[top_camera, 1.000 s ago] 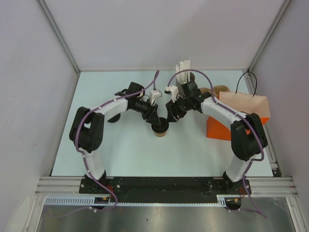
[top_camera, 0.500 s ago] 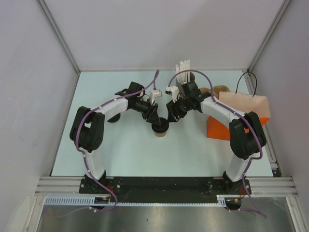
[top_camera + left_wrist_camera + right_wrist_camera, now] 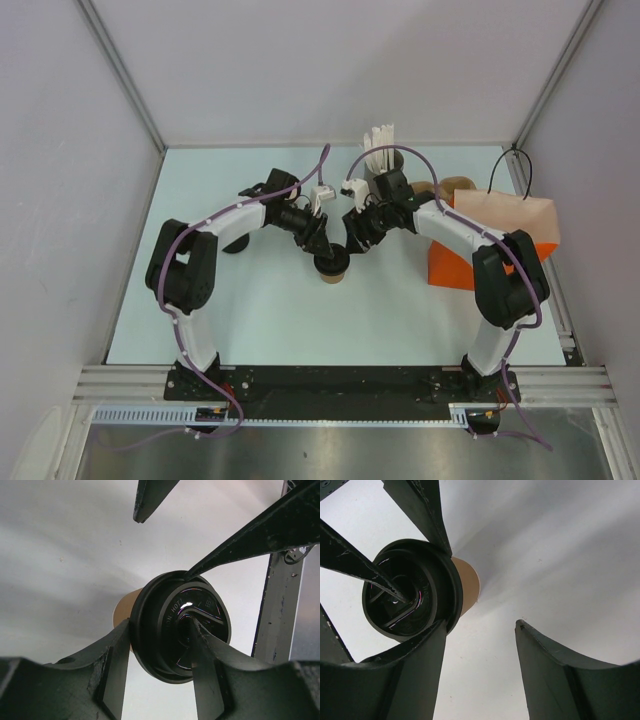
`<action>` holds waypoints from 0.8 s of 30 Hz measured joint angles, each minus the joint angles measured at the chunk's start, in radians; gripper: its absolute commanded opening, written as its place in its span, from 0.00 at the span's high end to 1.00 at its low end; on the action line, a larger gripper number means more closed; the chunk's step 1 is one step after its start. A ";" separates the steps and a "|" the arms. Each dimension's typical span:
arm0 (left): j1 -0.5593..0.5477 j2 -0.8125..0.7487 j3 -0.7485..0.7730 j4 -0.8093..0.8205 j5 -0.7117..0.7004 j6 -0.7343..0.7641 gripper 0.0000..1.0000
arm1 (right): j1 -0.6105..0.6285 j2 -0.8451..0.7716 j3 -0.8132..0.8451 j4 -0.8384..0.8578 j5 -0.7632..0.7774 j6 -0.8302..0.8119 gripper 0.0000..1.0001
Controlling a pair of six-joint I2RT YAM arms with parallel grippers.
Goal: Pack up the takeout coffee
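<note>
Because the small tan kraft-paper coffee cup with its round black plastic lid [image 3: 331,268] is standing upright near the middle of the surface, well apart from the orange paper bag [image 3: 446,268] at the right edge, we are judging that packing has not begun and that both arms are meeting here to seat or steady the lid. We are setting the left gripper [image 3: 161,630] half closed across one side of the lid. One finger is lying against the outside of the rim and the other is bearing on the sunken centre, so it is pinching that side rather than spanning the cup. We are holding the right gripper [image 3: 481,626] with jaws apart and nothing between them. One finger is touching the lid's rim, seemingly as a brace, while the other is hanging over bare surface. Toward the far edge, right of centre, a dark holder of white sticks [image 3: 381,148] and a tan cardboard cup carrier are standing. The pale matte surface [image 3: 250,320] is sitting between plain light-grey walls [image 3: 60,150] with metal posts at the far corners.
</note>
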 measured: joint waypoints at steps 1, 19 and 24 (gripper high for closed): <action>0.000 0.001 0.000 0.000 0.000 0.000 0.51 | 0.002 0.001 0.000 0.002 0.005 0.003 0.38; 0.001 0.008 0.009 -0.008 0.002 -0.006 0.52 | 0.025 -0.039 0.000 0.003 0.108 -0.012 0.36; 0.001 0.010 0.012 -0.008 0.003 -0.006 0.52 | 0.024 -0.054 0.000 0.003 0.117 -0.017 0.35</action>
